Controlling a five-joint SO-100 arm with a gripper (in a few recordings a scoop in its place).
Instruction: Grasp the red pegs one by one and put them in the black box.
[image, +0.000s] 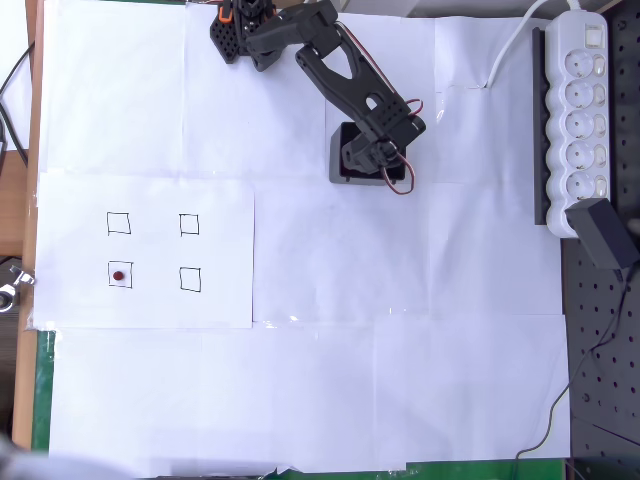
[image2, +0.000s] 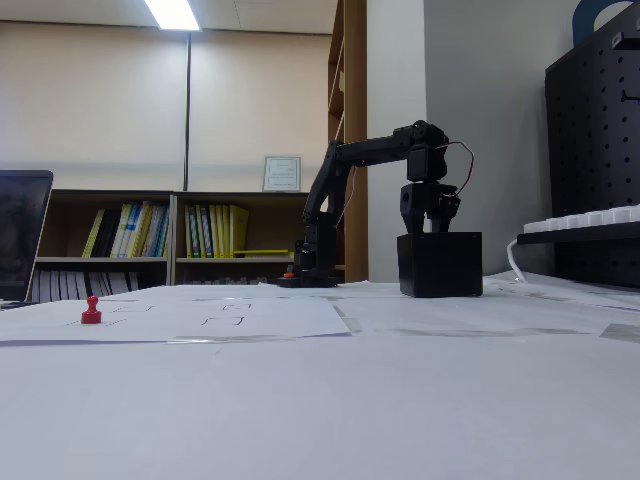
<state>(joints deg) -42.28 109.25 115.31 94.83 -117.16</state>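
One red peg (image: 119, 276) stands in the lower-left of four small squares drawn on a paper sheet (image: 145, 250); in the fixed view the red peg (image2: 91, 312) is at the far left on the table. The black box (image: 337, 160) sits near the middle back of the table and is mostly covered by the arm from above. My gripper (image: 378, 165) hangs straight down over the black box (image2: 440, 265), and the gripper (image2: 432, 228) has its tips at the box's rim. The fingers are too dark and hidden to show whether they hold anything.
A white power strip (image: 578, 110) with a black adapter (image: 603, 232) lies along the right edge beside a black pegboard (image: 605, 380). The arm's base (image: 240, 35) is at the back centre. White paper covers the table.
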